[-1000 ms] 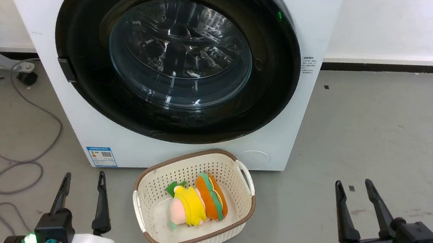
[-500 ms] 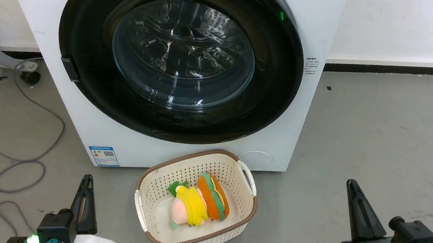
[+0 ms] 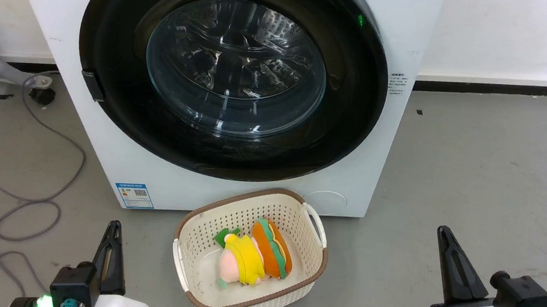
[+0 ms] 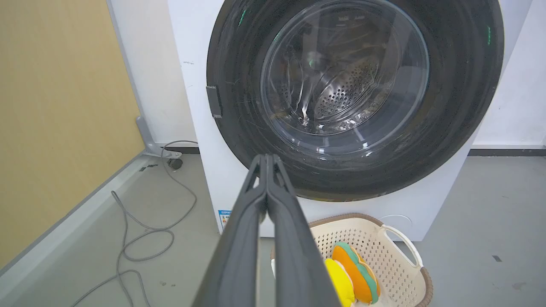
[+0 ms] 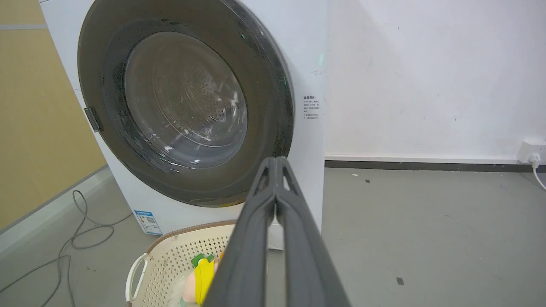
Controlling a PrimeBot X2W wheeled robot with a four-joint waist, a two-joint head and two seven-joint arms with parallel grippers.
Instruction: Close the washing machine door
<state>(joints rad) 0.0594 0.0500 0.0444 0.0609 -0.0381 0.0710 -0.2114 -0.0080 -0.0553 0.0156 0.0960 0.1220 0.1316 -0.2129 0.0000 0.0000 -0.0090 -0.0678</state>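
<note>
Against the front of the washing machine point(image 3: 107, 160), the door point(image 3: 234, 67) sat flat, so it looked closed. The left gripper point(image 3: 114, 227) and the right gripper point(image 3: 445, 234) hung low by the floor point(image 3: 473, 164), pinched tight on nothing and well away from it, likely because no push was needed.

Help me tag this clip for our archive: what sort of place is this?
Probably a lab or test room staged as a laundry corner: the washing machine stands on a bare grey floor by a plain white wall, loose cables trail beside it, and a basket holds plush toys.
</note>
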